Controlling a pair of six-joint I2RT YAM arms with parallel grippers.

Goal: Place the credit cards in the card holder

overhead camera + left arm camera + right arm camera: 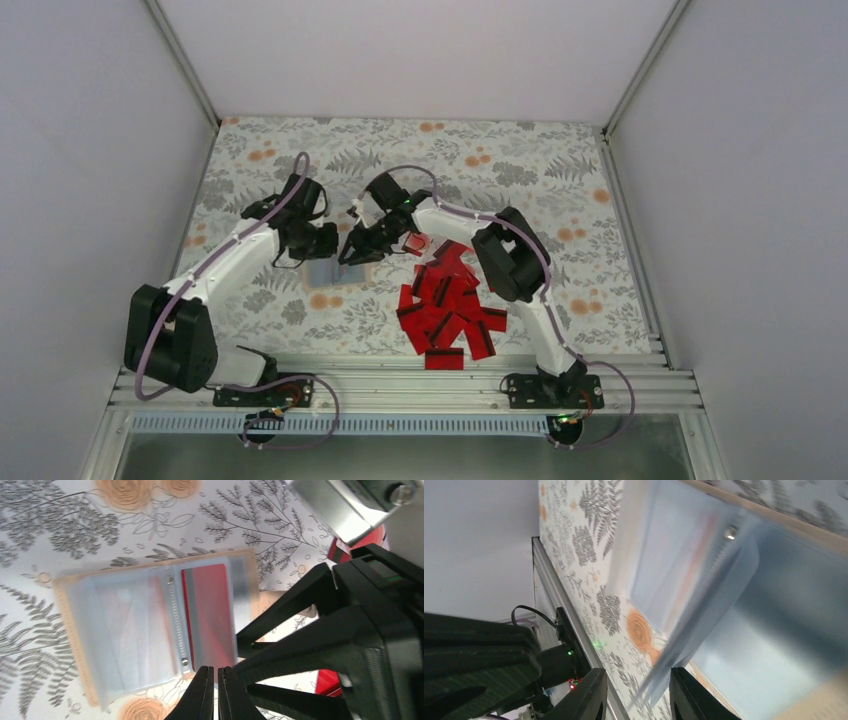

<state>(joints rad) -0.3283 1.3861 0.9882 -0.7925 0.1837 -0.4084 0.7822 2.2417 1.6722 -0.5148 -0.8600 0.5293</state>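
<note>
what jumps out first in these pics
A heap of red cards sprawls on the flowered cloth, right of centre by the right arm. Just left of it, the left hand and right hand meet over the open tan card holder, where one red card sits in a clear sleeve.

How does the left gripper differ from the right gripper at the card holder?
The left gripper is shut, fingertips together; the right gripper is open. Nothing lies between the left gripper's fingers, while a clear sleeve stands between the right gripper's fingers. Both are at the open card holder, which holds one red credit card.
</note>
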